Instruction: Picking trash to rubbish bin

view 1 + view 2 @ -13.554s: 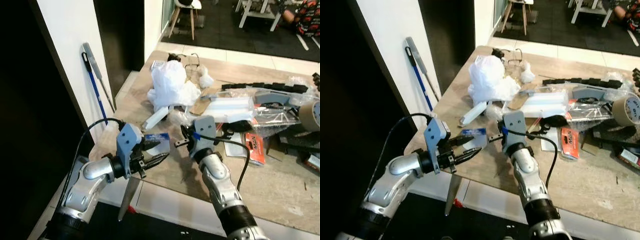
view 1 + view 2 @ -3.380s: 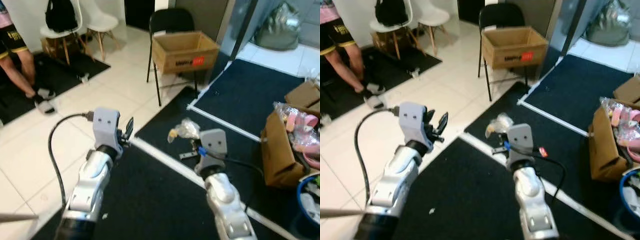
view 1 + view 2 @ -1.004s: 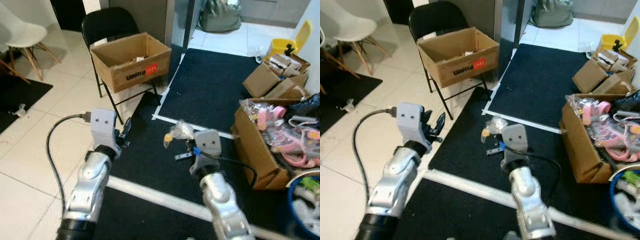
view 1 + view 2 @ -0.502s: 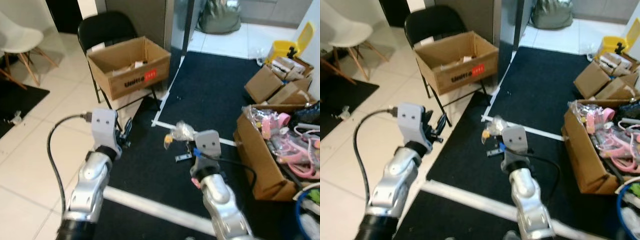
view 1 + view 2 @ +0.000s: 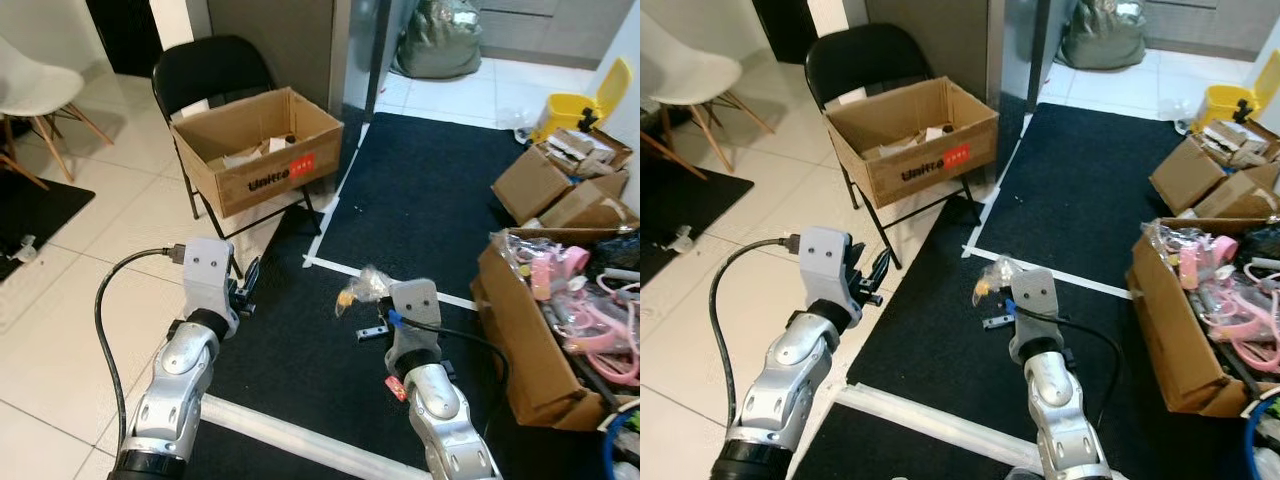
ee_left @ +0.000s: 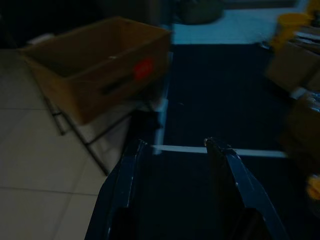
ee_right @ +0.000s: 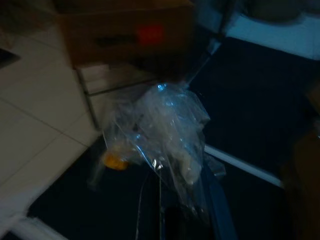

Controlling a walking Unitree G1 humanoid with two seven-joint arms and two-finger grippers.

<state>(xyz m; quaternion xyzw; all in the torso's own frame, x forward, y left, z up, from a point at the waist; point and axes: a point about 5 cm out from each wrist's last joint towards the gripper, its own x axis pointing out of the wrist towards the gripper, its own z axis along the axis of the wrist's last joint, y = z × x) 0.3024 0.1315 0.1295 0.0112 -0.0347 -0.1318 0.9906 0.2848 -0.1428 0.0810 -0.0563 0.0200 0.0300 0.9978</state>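
We see two silver, jointed arms with black bands at the forearms, each ending in a grey boxy wrist housing marked by two small dark dots. A black cable loops from the left housing, another from the right beside a blue clip. Each gripper has long black fingers.

White tile floor, black mats, chair w/ cardboard box

The right claw is raised over the black floor mat, closed on a crumpled clear plastic bag with a yellow piece at its edge. The left claw is held forward above the edge of the mat beside the white tiled floor; its fingers are spread wide open. Ahead, an open brown cardboard box rests on a black folding chair.
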